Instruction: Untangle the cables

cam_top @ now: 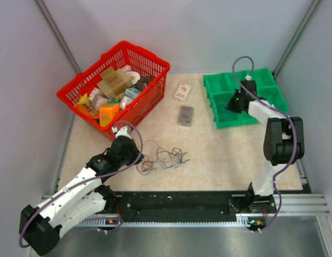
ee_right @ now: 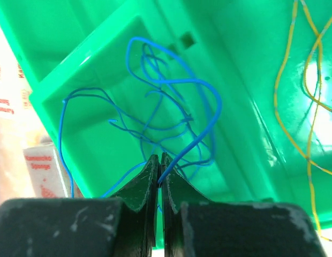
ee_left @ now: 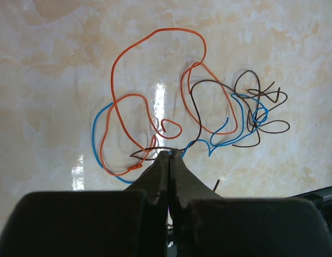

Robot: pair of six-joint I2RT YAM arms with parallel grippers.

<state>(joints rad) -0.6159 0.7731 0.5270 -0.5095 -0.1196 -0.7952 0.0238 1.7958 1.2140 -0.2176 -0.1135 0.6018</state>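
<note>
We see the left tool (ee_left: 170, 156) shut and empty above the cables (ee_left: 192, 101) on the bench (ee_left: 48, 80); the right tool (ee_right: 158, 160) pinches a blue wire (ee_right: 190, 150) over the upper-right green bin (cam_top: 217, 83).

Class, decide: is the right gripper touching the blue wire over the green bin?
Touching. The right wrist view shows the blue wire running in between the right gripper's shut fingertips and pinched there, over the green bin.

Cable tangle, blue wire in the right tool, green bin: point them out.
cable tangle (cam_top: 163, 158): top external view, middle of the knot.
blue wire (ee_right: 195, 143): right wrist view, thick rising strand.
green bin (cam_top: 217, 85): top external view, left compartment floor.
</note>
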